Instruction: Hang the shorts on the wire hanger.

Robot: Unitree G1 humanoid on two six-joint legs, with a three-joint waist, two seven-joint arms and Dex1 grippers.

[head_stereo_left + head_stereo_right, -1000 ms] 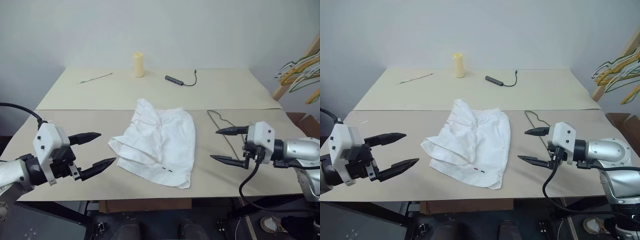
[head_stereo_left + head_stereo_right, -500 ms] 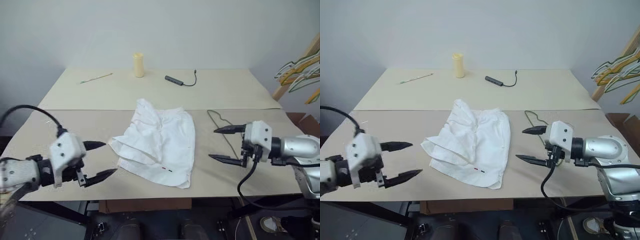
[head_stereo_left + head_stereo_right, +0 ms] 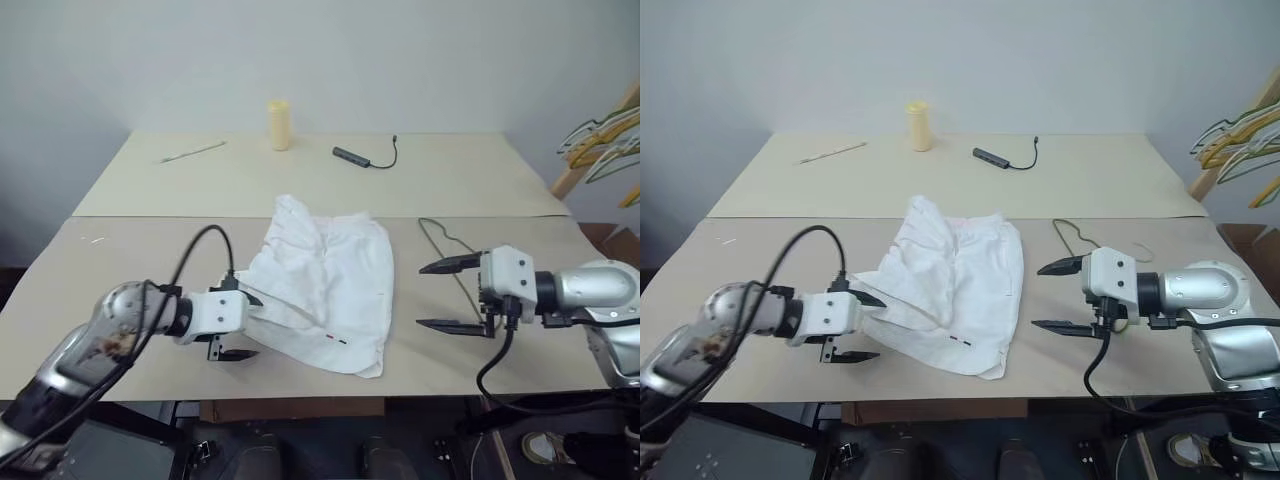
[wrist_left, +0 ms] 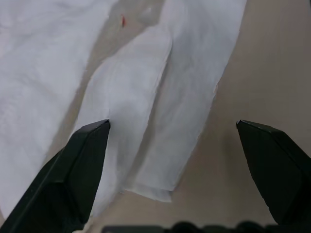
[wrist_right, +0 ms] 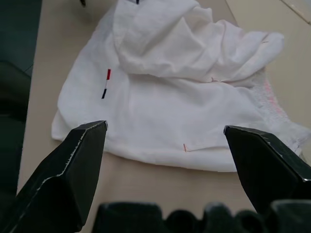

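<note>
Two grippers, both spread wide and holding nothing. Left gripper point(image 3: 243, 326) sits low at the near-left corner of the shorts point(image 3: 325, 285), one finger at the fabric edge, the other just off it above the table; in its wrist view the folded hem corner lies between the jaws, so it looks lined up to pinch that corner. Contact with cloth can't be confirmed. Right gripper point(image 3: 447, 296) hangs above the table to the right of the shorts, apart from them, pointing across toward them, probably waiting to take the other side or the hanger.

Shorts lie crumpled in the middle of the near table, white, waistband toward the far side, small red and dark mark near the front hem. Wire hanger point(image 3: 444, 251) lies flat just right of the shorts, partly behind the right gripper, untouched.

Surface: beige table point(image 3: 130, 260), seam across it. Far half has a yellow cylinder point(image 3: 278, 125), a thin stick point(image 3: 192, 152), a dark cabled gadget point(image 3: 366, 156). Plain pale wall; coloured hangers point(image 3: 605, 150) on a wooden rack at far right.
</note>
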